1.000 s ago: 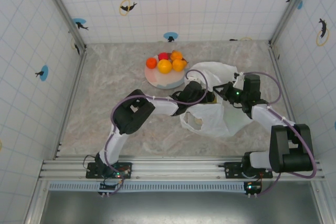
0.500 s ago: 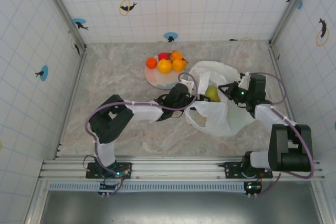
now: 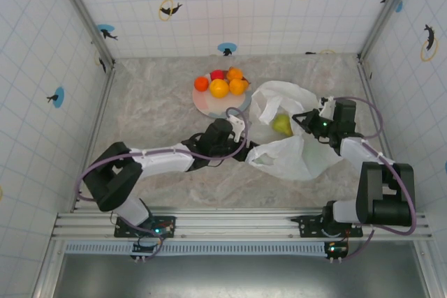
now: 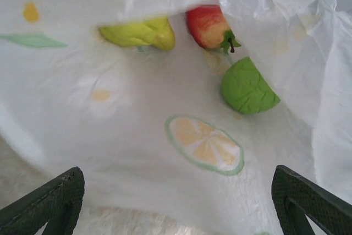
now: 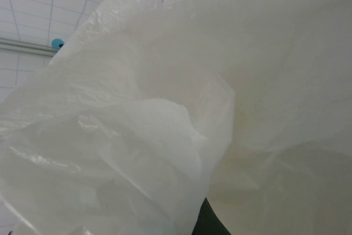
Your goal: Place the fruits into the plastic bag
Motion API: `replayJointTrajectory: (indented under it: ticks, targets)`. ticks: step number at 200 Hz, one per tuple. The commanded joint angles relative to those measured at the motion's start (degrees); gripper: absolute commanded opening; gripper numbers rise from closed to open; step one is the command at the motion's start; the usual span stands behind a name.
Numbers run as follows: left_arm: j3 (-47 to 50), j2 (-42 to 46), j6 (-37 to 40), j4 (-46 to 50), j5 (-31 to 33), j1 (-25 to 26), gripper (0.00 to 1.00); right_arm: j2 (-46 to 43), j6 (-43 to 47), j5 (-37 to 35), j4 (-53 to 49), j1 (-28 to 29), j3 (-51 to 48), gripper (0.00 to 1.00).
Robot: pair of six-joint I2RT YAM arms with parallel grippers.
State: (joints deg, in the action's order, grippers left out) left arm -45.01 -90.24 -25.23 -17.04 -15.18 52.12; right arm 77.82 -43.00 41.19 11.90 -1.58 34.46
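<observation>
The white plastic bag (image 3: 297,151) lies crumpled right of centre with its mouth facing left. My left gripper (image 3: 243,137) hovers at that mouth, open and holding nothing; its dark fingertips (image 4: 60,191) stand far apart. Inside the bag (image 4: 110,114) lie a yellow-green fruit (image 4: 140,32), a red fruit (image 4: 208,25) and a green one (image 4: 248,87). From above, a yellow-green fruit (image 3: 281,124) shows in the opening. My right gripper (image 3: 303,118) is shut on the bag's upper edge; film (image 5: 165,108) drapes over its finger (image 5: 208,223). Several orange and red fruits (image 3: 219,88) sit on the plate.
The pale round plate (image 3: 213,108) stands just behind my left gripper. A lemon slice (image 4: 204,144) is printed on the film. Tiled walls enclose the marble table (image 3: 154,116) on three sides, with bare surface at left and front.
My left gripper has pulled back leftward out of the bag's mouth, leaving a yellow-green fruit inside. The bag's front flap has dropped. The right gripper has barely moved.
</observation>
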Motion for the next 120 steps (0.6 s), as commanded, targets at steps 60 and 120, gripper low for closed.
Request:
replayJointTrajectory:
  ticks: [60,120]
  targets:
    - [5.06,6.88,2.15,2.01,-0.37,-6.35,0.88,0.3,1.12,0.82,-0.3,-0.49,1.54,0.0]
    - [6.12,13.44,1.02,0.5,-3.92,-15.67,0.9,0.58,1.3,0.9,-0.22,-0.61,1.19,0.0]
